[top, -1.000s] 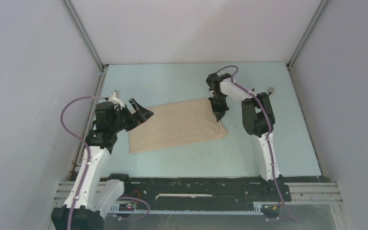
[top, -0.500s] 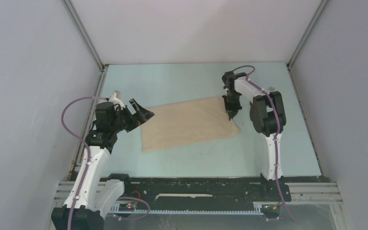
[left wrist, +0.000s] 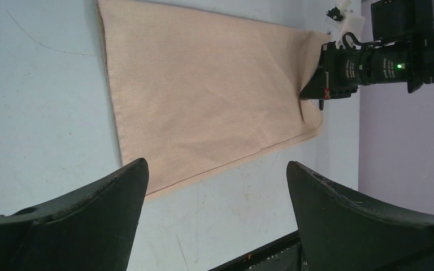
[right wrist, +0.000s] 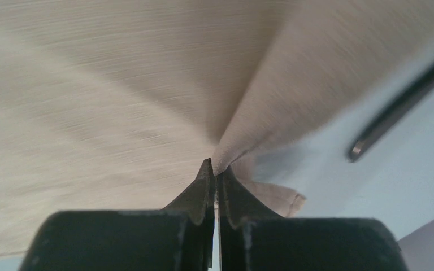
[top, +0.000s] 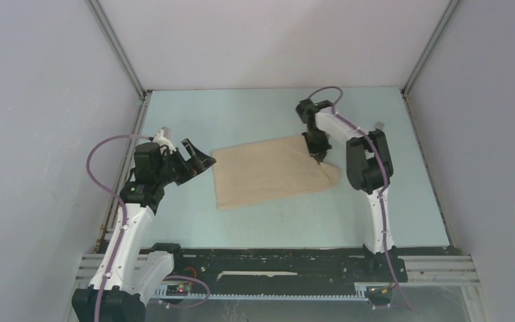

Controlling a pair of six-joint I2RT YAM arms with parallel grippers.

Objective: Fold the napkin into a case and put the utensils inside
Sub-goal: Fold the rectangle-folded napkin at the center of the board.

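napkin (top: 268,171) sits mid-desk, a little right of centre, flat except at its right end. from the left wrist view its near edge looks doubled, so i'd judge it's already folded once - no case shape yet.

right gripper (right wrist: 213,164): jaws shut on a small pinch of napkin about midway along its right edge, cloth tented up to the tips. left gripper (top: 201,161): jaws wide, holding nothing, hovering just off the napkin's left edge and not touching it.

what can go wrong from here:
- the pinch is tiny, right at the tips. pull hard or fast and the cloth slips out.
- you may have only the top layer. i can't tell from the wrist view. if so, the layers separate and the fold goes skewed.
- nothing pins the left end to the desk (top: 261,114). pull sideways rather than up and over and the whole napkin slides instead of folding.
- the near-right corner is already bunched; a crease pressed there gives you a lumpy pocket.
- right wrist view shows a dark slender piece (right wrist: 401,101) on the desk just past the cloth - maybe a utensil, can't confirm. a utensil's grey head shows in the top view, just beyond the right arm. watch you don't sweep it.
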